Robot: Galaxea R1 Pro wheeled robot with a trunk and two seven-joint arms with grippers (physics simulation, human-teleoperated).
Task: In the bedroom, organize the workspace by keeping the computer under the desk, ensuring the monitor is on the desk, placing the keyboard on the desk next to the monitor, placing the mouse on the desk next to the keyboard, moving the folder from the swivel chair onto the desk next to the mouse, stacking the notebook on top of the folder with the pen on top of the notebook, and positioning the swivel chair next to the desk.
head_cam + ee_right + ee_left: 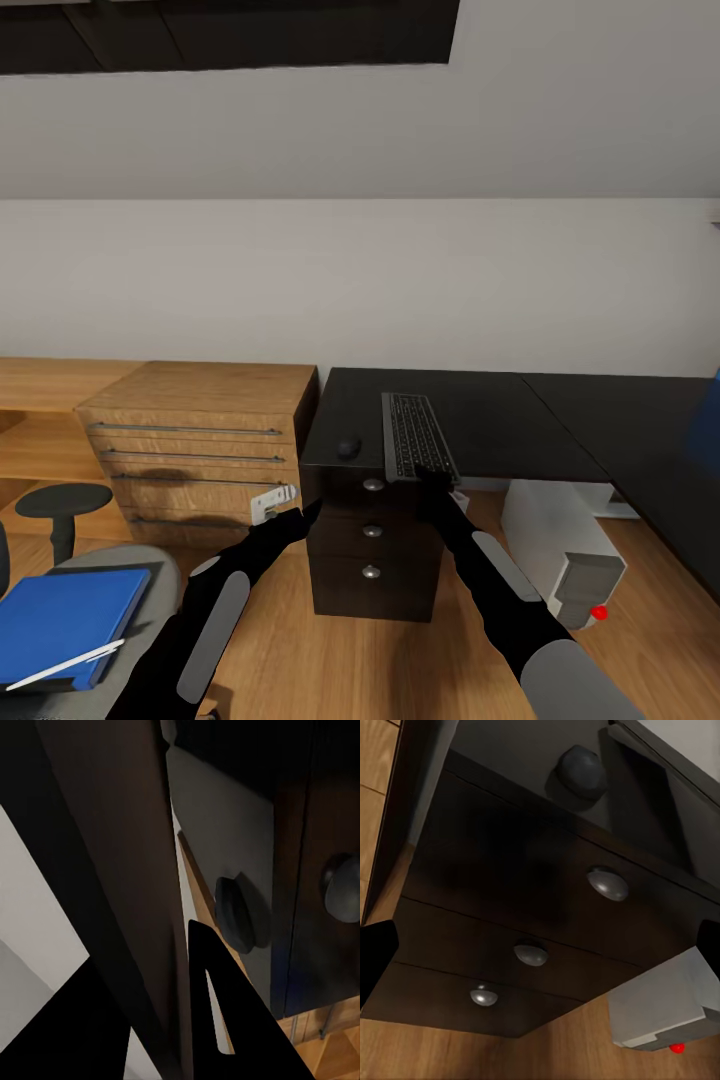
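At seven o'clock in the head view, nearest the robot, the blue folder [62,620] lies flat on the seat of the swivel chair [150,570], with a thin white pen [65,665] resting across its near edge. Just beyond, the left end effector [300,512] hangs in front of the dark drawer unit [372,570] beneath the worktop [500,425]; in the left wrist view its black fingertips [375,960] stand wide apart at either side, framing three round silver knobs [608,883]. At three o'clock from it, the right end effector [432,476] meets the near end of the grey keyboard [416,437], which is held up above the black worktop and slightly overhangs its front edge; the right wrist view shows dark fingers [225,1005] pressed beside the keyboard's thin edge. The dark mouse [348,448] sits on the worktop at nine o'clock of the keyboard, near but apart. At four o'clock the light-grey computer [572,560] with its red dot stands on the floor under the worktop. At eight o'clock stands an oak drawer chest [200,440] against the grey wall.
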